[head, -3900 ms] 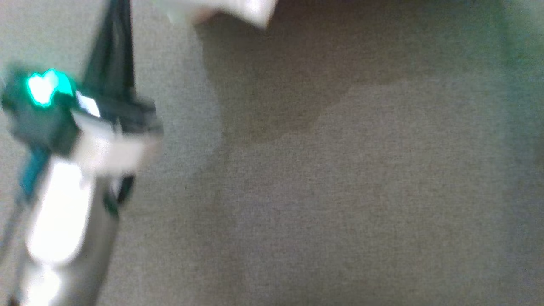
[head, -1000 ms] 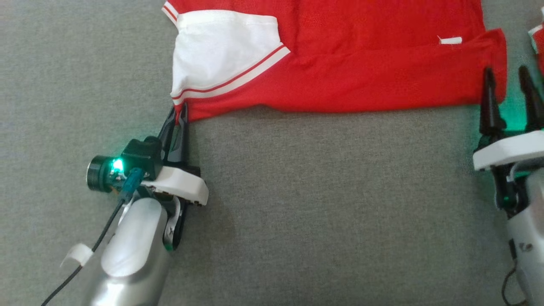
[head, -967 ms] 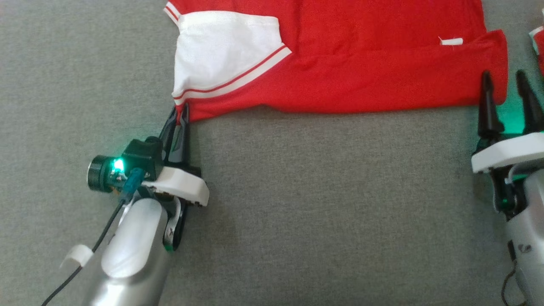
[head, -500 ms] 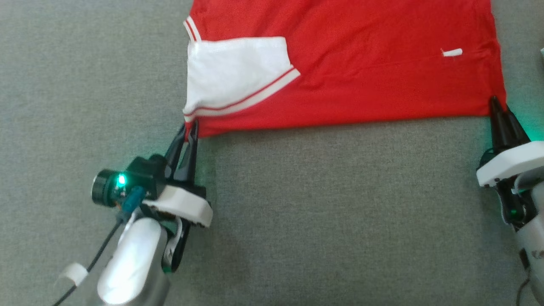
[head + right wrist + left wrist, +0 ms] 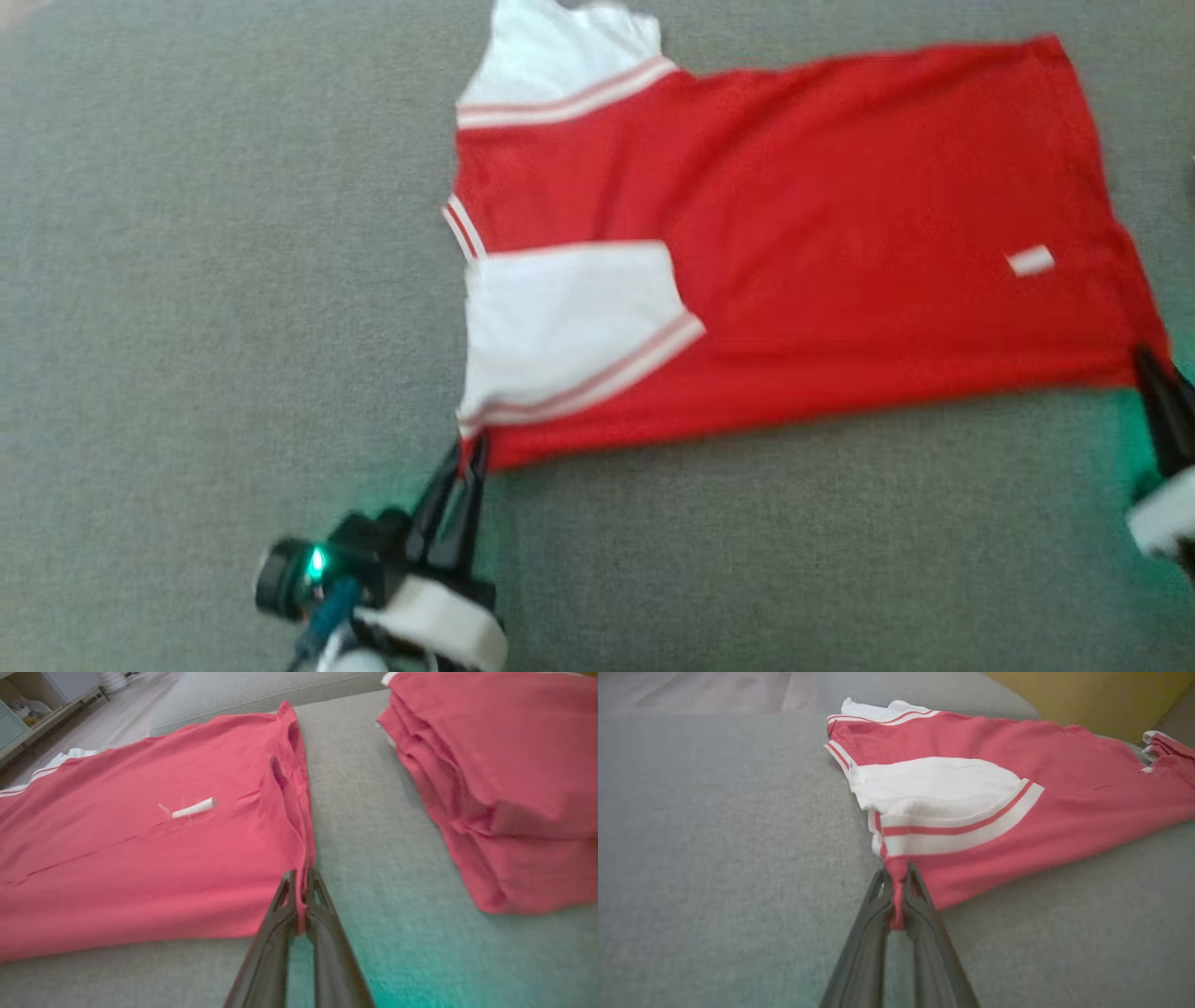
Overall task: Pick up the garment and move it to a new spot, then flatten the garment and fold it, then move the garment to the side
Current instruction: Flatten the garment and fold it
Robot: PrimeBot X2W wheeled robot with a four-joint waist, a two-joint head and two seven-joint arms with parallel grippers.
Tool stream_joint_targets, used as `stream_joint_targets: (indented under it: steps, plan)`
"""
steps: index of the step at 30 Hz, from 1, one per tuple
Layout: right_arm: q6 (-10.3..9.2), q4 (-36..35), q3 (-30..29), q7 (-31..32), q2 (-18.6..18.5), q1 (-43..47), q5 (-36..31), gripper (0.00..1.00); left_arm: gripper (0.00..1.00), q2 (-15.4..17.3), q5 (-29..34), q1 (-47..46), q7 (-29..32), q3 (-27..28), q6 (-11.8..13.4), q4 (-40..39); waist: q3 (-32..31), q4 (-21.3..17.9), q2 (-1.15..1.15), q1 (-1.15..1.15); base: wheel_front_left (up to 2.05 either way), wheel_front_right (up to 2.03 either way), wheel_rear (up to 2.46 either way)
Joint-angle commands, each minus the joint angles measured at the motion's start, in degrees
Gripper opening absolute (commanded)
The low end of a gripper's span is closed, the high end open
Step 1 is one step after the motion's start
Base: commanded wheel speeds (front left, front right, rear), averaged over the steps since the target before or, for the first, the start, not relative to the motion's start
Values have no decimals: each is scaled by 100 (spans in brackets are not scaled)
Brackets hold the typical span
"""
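A grey woven surface point(image 5: 187, 280) stretches across the scene, its far edge rounded in the left wrist view. Beyond it lies a pale wood-toned floor point(image 5: 714, 690), and a mustard-yellow panel point(image 5: 1087, 695) rises at the far right. In the right wrist view, a pale cabinet point(image 5: 18, 718) with open shelves stands on the floor. A green glow point(image 5: 411, 975) tints the grey cloth.
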Motion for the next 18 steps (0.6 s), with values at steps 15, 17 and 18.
stream_joint_targets:
  steps: [15,17,18]
  plan:
    - [-4,-1551,-1381,617,447,1649,-772,100,81,316,-43,291,174,169,159,-442,54,-59,0,0,0,0,0]
    - [-4,-1716,-1454,664,543,1613,-920,100,100,341,-65,285,254,184,176,-507,66,-112,0,0,0,0,0]
    - [-4,-1797,-1491,666,583,1586,-982,100,100,361,-60,269,284,190,184,-562,72,-137,0,0,0,0,0]
